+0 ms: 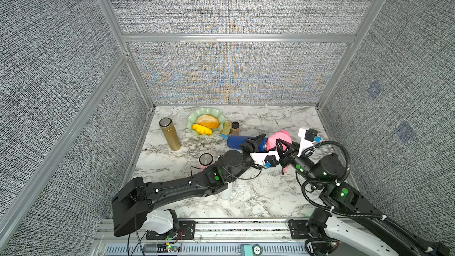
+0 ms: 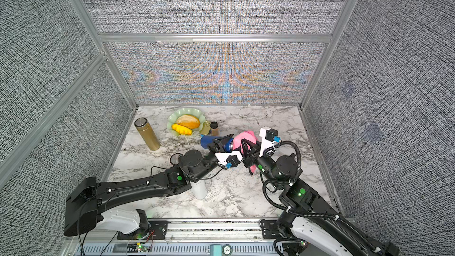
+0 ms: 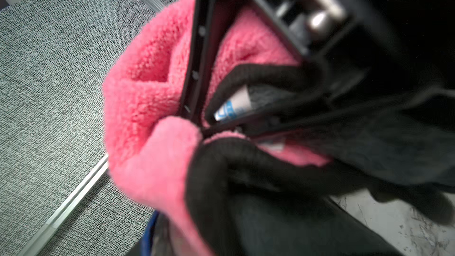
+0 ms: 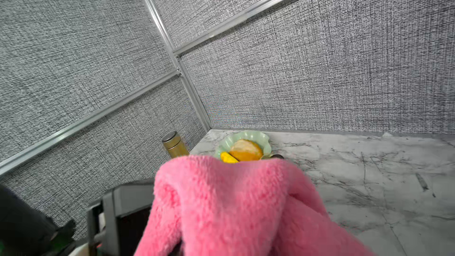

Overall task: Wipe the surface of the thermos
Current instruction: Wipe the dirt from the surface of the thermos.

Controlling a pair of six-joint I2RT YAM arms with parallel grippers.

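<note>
A blue thermos (image 1: 235,142) (image 2: 207,141) lies on its side above the marble table in both top views, with my left gripper (image 1: 253,142) (image 2: 222,142) shut around its body. A fluffy pink cloth (image 1: 279,137) (image 2: 243,136) is bunched against the thermos's right end, and my right gripper (image 1: 282,146) (image 2: 246,146) is shut on it. In the left wrist view the pink cloth (image 3: 147,99) fills the middle and only a blue edge of the thermos (image 3: 147,237) shows. The cloth (image 4: 234,205) hides the jaws in the right wrist view.
A gold bottle (image 1: 170,134) stands at the back left. Beside it is a green plate (image 1: 218,114) of fruit, then small jars (image 1: 232,129). A lidded pink cup (image 1: 205,160) and a white cup (image 1: 226,193) sit by my left arm. Grey walls close three sides.
</note>
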